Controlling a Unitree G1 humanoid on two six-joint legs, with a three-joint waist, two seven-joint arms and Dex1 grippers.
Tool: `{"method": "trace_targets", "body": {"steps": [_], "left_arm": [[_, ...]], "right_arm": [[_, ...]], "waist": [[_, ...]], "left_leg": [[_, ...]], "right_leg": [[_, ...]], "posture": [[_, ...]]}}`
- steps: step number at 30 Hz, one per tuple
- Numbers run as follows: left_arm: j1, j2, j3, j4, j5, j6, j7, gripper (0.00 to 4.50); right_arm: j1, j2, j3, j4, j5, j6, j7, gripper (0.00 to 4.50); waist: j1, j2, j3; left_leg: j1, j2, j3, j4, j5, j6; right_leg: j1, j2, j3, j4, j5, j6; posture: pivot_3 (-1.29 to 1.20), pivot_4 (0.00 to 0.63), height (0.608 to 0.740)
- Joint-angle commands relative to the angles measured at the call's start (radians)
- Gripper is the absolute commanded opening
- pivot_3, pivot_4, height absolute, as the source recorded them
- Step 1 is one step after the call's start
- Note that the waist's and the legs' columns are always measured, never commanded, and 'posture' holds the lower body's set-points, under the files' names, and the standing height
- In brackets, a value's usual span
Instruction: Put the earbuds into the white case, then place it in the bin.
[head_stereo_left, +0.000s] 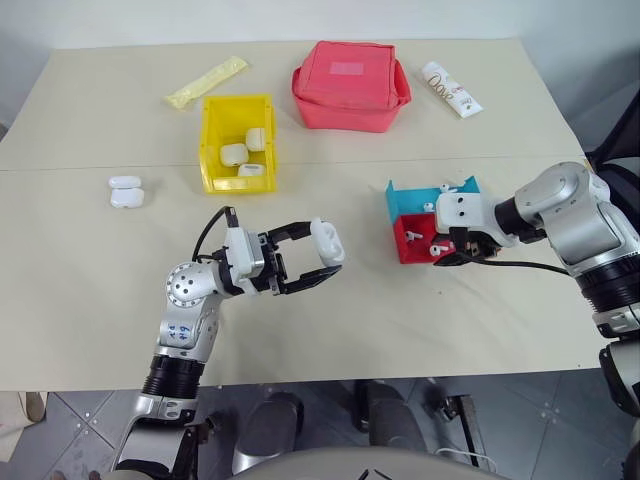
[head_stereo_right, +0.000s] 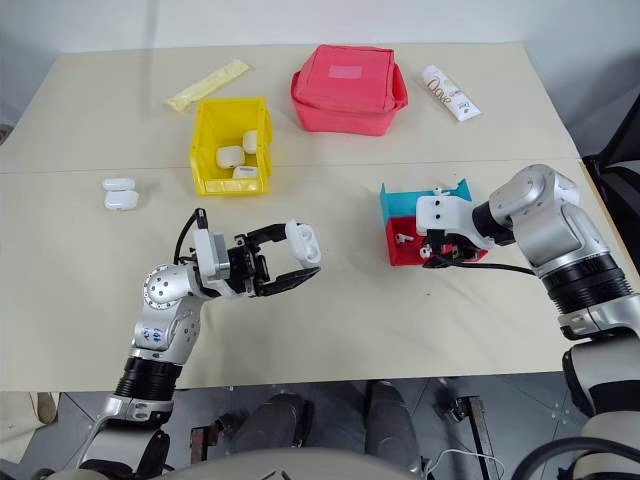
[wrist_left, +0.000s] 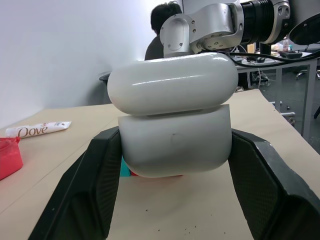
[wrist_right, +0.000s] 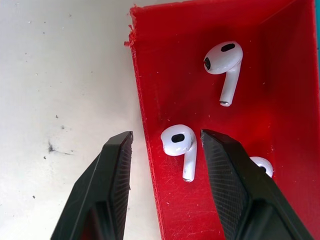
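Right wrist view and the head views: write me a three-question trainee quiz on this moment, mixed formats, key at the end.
1. True or false: the left gripper is shut on a white case whose lid is open.
2. Multiple choice: the right gripper has its fingers open, straddling which tray wall? A) red tray B) blue tray C) yellow bin
3. Fill in: the white cases on the bare table left of the yellow bin number ____.

Key: 1 true. 2 A; one finger is outside the wall and one inside, beside an earbud. 3 one.
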Motion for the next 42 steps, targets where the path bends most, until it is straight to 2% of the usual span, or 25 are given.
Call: {"method": "trace_targets", "body": {"steps": [1, 8, 11, 14, 15, 25, 29, 31, 35, 39, 42], "left_arm": [[0.009, 0.002, -0.007, -0.041, -0.006, -0.003, 0.011, 2.82], [0.015, 0.005, -0.011, -0.05, -0.007, -0.001, 0.016, 2.82], [0.018, 0.009, -0.009, -0.052, -0.007, -0.001, 0.017, 2.82], [0.018, 0.009, -0.009, -0.053, -0.007, -0.001, 0.02, 2.82], [0.017, 0.009, -0.01, -0.053, -0.007, -0.001, 0.021, 2.82], [0.014, 0.003, -0.016, -0.043, -0.004, -0.004, 0.02, 2.82], [0.01, -0.003, -0.025, -0.026, -0.009, -0.008, 0.007, 2.82], [-0.001, -0.012, -0.036, 0.0, -0.02, -0.013, -0.015, 2.82], [-0.03, -0.029, -0.042, 0.065, -0.028, -0.039, -0.061, 2.82], [-0.085, -0.074, -0.034, 0.16, -0.069, -0.069, -0.138, 2.82], [-0.128, -0.093, -0.025, 0.218, -0.077, -0.071, -0.168, 2.82]], "right_arm": [[-0.031, 0.01, -0.02, 0.01, -0.01, -0.019, 0.006, 2.22], [-0.035, 0.026, -0.021, 0.034, -0.027, -0.029, 0.006, 2.22], [-0.036, 0.025, -0.018, 0.039, -0.034, -0.03, 0.012, 1.65], [-0.039, 0.025, -0.021, 0.044, -0.036, -0.032, 0.013, 0.69], [-0.039, 0.025, -0.022, 0.045, -0.035, -0.035, 0.015, 0.49], [-0.029, 0.015, -0.066, -0.013, 0.005, 0.003, 0.022, 0.49], [0.014, 0.006, -0.147, -0.13, 0.086, 0.087, 0.008, 0.49], [0.096, 0.028, -0.293, -0.298, 0.232, 0.204, -0.031, 0.49], [0.217, 0.051, -0.467, -0.548, 0.431, 0.398, -0.1, 0.49], [0.326, 0.172, -0.627, -0.746, 0.67, 0.533, -0.233, 0.49], [0.363, 0.241, -0.673, -0.83, 0.79, 0.596, -0.334, 0.49]], "waist": [[0.0, 0.0, 0.0], [0.0, 0.0, 0.0], [-0.001, 0.0, 0.0], [-0.001, 0.0, 0.0], [-0.001, 0.0, 0.0], [-0.001, 0.0, 0.0], [0.001, 0.0, 0.0], [0.007, 0.0, 0.0], [0.009, 0.0, 0.0], [0.008, 0.0, 0.0], [0.006, 0.0, 0.0]], "left_leg": [[0.0, 0.0, 0.0, 0.0, 0.0, 0.0], [0.0, 0.0, 0.0, 0.0, 0.0, 0.0], [0.0, 0.0, 0.0, 0.0, 0.0, 0.0], [0.0, 0.0, 0.0, 0.0, 0.0, 0.0], [0.0, 0.0, 0.0, 0.0, 0.0, 0.0], [0.0, 0.0, 0.0, 0.0, 0.0, 0.0], [0.0, 0.0, 0.0, 0.0, 0.0, 0.0], [0.0, 0.0, 0.0, 0.0, 0.0, 0.0], [-0.001, 0.0, -0.003, 0.0, 0.0, 0.0], [0.0, 0.0, -0.003, 0.0, 0.0, 0.0], [0.0, 0.0, -0.003, 0.001, 0.0, 0.0]], "right_leg": [[0.0, 0.0, 0.0, 0.0, 0.0, 0.0], [0.0, 0.0, 0.0, 0.0, 0.0, 0.0], [0.0, 0.0, 0.0, 0.0, 0.0, 0.0], [0.0, 0.0, 0.0, 0.0, 0.0, 0.0], [0.0, 0.0, 0.0, 0.0, 0.0, 0.0], [0.0, 0.0, 0.0, 0.0, 0.0, 0.0], [0.0, 0.0, 0.0, 0.0, 0.0, 0.0], [0.0, 0.0, 0.0, 0.0, 0.0, 0.0], [0.001, -0.001, -0.001, -0.001, 0.0, 0.0], [0.002, 0.0, -0.002, -0.003, 0.001, 0.0], [0.002, -0.001, -0.002, -0.002, 0.001, 0.0]], "posture": [[0.0, 0.15, 0.74], [0.0, 0.15, 0.74], [0.0, 0.15, 0.74], [0.0, 0.15, 0.74], [0.0, 0.15, 0.74], [0.0, 0.15, 0.74], [0.0, 0.15, 0.74], [0.0, 0.15, 0.74], [0.0, 0.15, 0.74], [0.0, 0.15, 0.74], [0.0, 0.15, 0.74]]}}
